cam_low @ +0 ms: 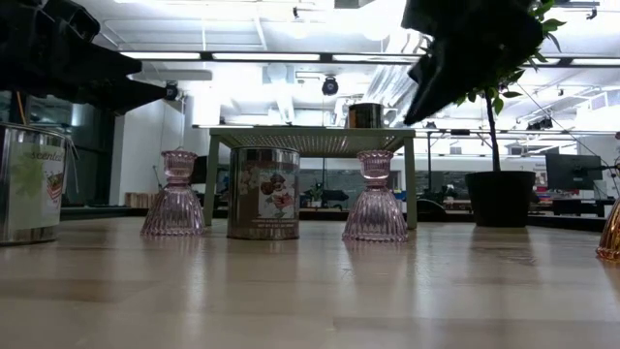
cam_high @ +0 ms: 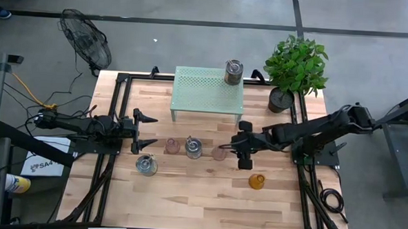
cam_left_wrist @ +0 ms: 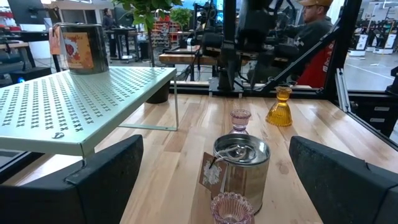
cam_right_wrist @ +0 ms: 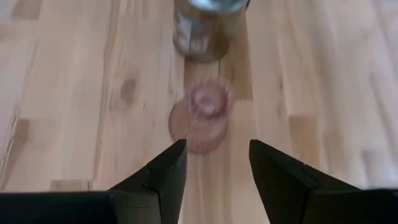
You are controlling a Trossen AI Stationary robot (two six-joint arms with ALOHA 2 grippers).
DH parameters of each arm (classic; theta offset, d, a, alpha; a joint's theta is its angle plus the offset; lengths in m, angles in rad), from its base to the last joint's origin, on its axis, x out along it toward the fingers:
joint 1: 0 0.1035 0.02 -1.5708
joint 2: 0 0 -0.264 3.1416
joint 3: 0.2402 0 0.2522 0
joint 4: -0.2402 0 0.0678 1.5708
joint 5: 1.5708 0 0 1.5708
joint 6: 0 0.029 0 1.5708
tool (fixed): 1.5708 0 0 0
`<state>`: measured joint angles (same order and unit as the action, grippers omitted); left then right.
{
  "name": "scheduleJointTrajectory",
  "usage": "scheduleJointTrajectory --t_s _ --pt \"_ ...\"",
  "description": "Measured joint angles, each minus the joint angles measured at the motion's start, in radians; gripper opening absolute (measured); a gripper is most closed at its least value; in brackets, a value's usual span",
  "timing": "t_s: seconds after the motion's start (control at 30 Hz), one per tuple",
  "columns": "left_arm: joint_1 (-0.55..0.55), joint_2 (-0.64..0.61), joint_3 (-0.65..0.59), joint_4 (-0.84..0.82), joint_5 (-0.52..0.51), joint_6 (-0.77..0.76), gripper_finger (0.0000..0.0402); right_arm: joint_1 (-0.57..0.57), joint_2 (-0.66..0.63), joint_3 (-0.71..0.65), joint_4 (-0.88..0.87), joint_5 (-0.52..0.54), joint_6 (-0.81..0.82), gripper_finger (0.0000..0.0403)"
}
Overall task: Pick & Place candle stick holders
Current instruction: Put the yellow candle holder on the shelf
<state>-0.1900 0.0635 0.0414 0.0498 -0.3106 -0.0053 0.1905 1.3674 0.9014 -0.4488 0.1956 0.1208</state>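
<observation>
Two pale pink glass holders (cam_high: 172, 146) (cam_high: 219, 154) stand on their bases on the table, with a silvery tin holder (cam_high: 193, 148) between them. A second tin (cam_high: 146, 165) stands near the left arm. The amber holder (cam_high: 257, 181) stands nearer the front, and a third tin (cam_high: 233, 71) sits on the green stand (cam_high: 208, 94). My right gripper (cam_high: 235, 148) hovers open, slanting down just right of the right pink holder (cam_right_wrist: 202, 115), which lies ahead of its fingers (cam_right_wrist: 168, 168). My left gripper (cam_high: 150, 131) waits wide open and level at the left.
A potted plant (cam_high: 296, 67) stands at the far right corner beside the green perforated stand. Black frame rails (cam_high: 122, 90) run along the table's sides. A fan (cam_high: 86, 40) lies on the floor beyond the far left corner. A person (cam_left_wrist: 314, 37) shows beyond the table.
</observation>
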Motion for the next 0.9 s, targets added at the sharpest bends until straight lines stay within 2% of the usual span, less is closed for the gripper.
scheduleJointTrajectory --t_s 0.23,0.43,0.6,0.73,0.9 --pt "0.000 0.000 0.000 0.000 0.000 0.000 0.0399 0.027 0.000 -0.113 0.096 0.041 0.075 0.0169" --pt "0.000 0.000 0.000 0.000 0.001 0.000 0.0399 0.031 0.000 -0.223 0.258 0.042 0.126 0.0169" --pt "0.000 0.000 0.000 0.000 0.001 0.000 0.0399 0.033 0.000 -0.265 0.296 0.083 0.169 0.0169" --pt "0.000 0.000 0.000 0.000 0.001 0.000 0.0399 0.033 0.000 -0.269 0.283 0.089 0.170 0.0176" --pt "0.000 0.000 0.000 0.000 0.002 0.000 0.0399 0.033 -0.049 -0.183 0.058 0.085 0.211 0.0195"
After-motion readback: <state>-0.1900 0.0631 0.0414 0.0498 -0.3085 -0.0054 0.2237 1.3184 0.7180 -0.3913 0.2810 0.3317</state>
